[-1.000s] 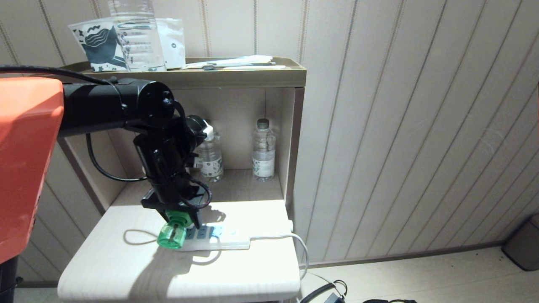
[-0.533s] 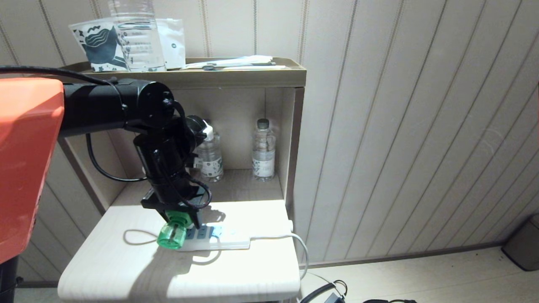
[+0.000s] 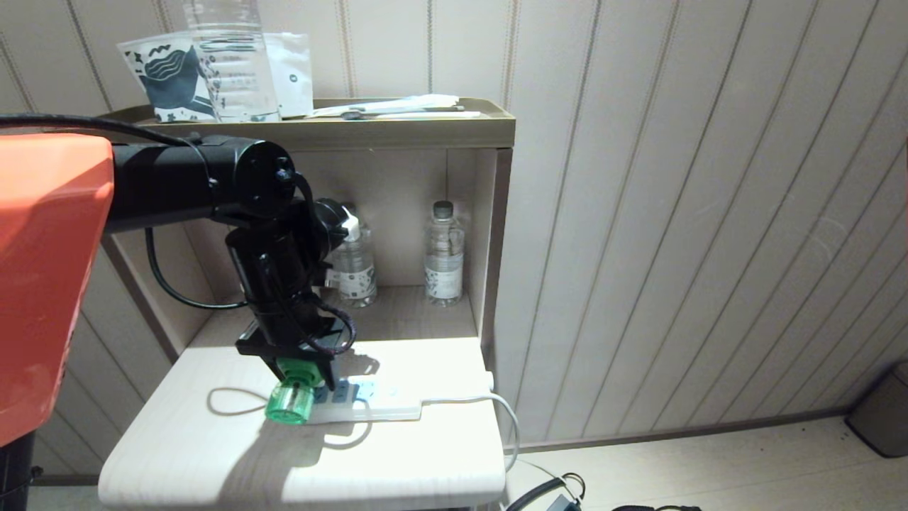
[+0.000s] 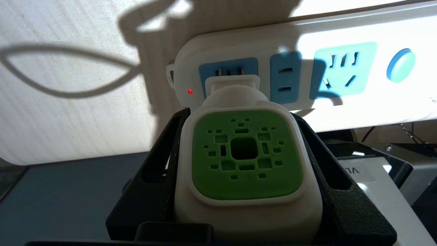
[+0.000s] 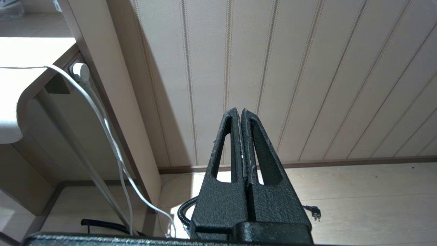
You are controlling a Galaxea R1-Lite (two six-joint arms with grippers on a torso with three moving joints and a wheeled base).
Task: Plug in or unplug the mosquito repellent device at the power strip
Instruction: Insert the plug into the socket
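Sitting at the left end of the long flat white power strip with pale-blue socket faces (image 4: 307, 75), the small white plug-in mosquito repellent device with its green perforated face (image 4: 245, 153) has its plug collar against the end socket; in the left wrist view the prongs are hidden, so how deep they are seated cannot be told. In the head view its translucent green bottle (image 3: 289, 402) juts toward seven o'clock from the strip, which runs from nine to three o'clock across the pale wooden shelf top (image 3: 213, 454), its white cord (image 3: 507, 411) leaving at three. The device's long axis lies across the strip, so I judge any coming push or pull must run straight across that axis, at right angles to the socket face. The left gripper (image 4: 245, 191) reaches down from twelve o'clock, its black fingers (image 4: 160, 160) pinching the device's white body on both flanks, about half spread. The right gripper (image 5: 241, 150) is parked well apart near the panelled wall, fingers pressed together, holding nothing.
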